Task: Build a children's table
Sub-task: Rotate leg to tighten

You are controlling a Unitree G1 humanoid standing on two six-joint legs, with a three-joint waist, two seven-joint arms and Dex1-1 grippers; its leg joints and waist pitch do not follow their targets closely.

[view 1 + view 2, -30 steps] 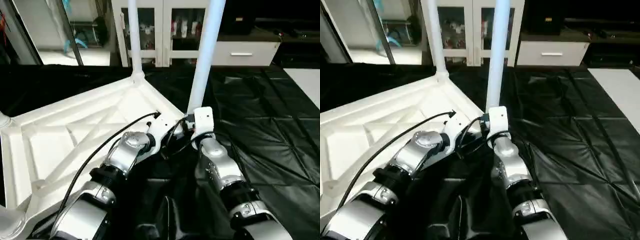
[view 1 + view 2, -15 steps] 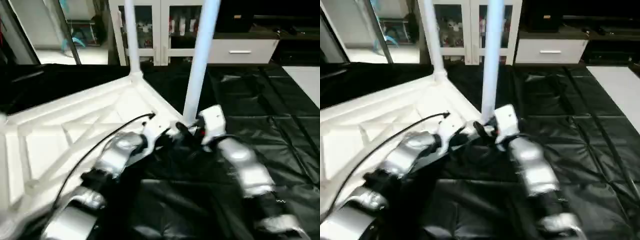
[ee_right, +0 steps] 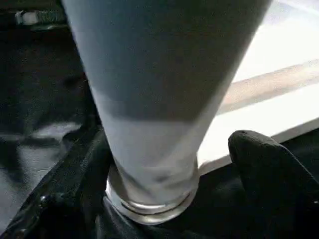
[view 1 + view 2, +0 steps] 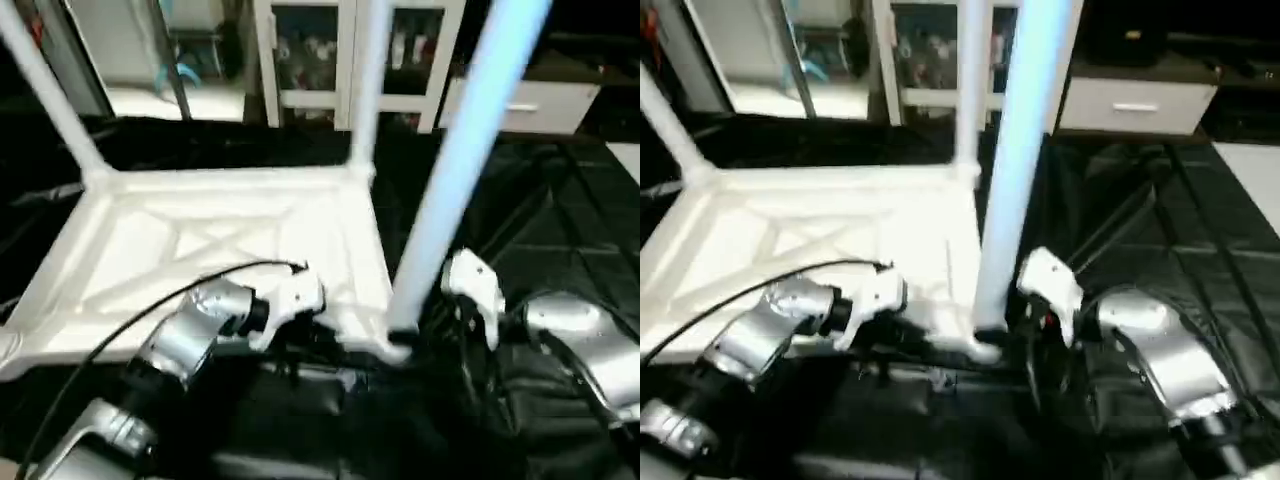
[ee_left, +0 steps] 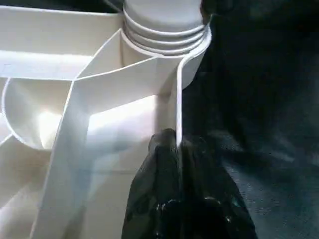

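The white tabletop (image 4: pixel 200 230) lies upside down on the floor, its X-ribs facing up. My left gripper (image 5: pixel 177 143) is shut on the thin rim wall beside the near right corner socket (image 5: pixel 164 30). A thick white leg (image 4: pixel 455 180) stands in that socket. My right gripper (image 3: pixel 169 169) sits at the leg's base (image 3: pixel 149 199), open, with one black finger (image 3: pixel 264 169) apart from the tube and the other on its opposite side. Two more legs stand at the far right corner (image 4: pixel 365 90) and the far left corner (image 4: pixel 45 90).
A black crinkled sheet (image 4: pixel 570 200) covers the floor around the tabletop. A white glass-door cabinet (image 4: pixel 310 60) and a white drawer unit (image 4: pixel 545 100) stand behind. A black cable (image 4: pixel 150 300) runs along my left forearm.
The whole picture has shifted, so the far left leg now shows. My right forearm has swung out to the right of the near leg. My left gripper stays on the rim.
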